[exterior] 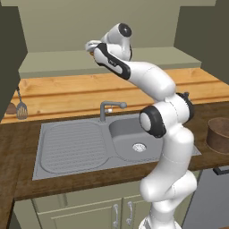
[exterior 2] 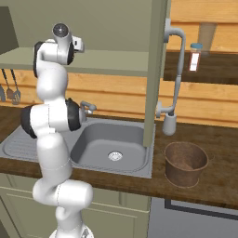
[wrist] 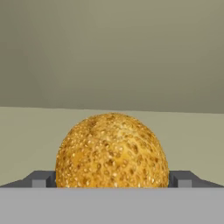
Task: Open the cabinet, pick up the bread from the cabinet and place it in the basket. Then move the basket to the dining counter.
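The bread [wrist: 111,148], a round golden seeded bun, rests on the pale shelf of the cabinet [exterior: 62,65], whose doors stand swung open. My gripper [wrist: 111,180] is open with the bun between its two fingertips [wrist: 40,179], one on each side and neither pressing it. The arm reaches up so that the gripper [exterior: 91,45] sits at the shelf's front edge, and the gripper [exterior 2: 79,45] is at the same spot seen from the right. The brown basket [exterior 2: 186,163] stands empty on the counter right of the sink, also the basket [exterior: 219,133]. The dining counter is out of view.
The open right cabinet door [exterior 2: 155,69] hangs edge-on between the arm and the basket, its silver handle [exterior 2: 175,74] sticking out. Below lie a steel sink [exterior: 129,138] with a tap [exterior: 107,107]. Utensils [exterior: 20,107] hang at the left wall.
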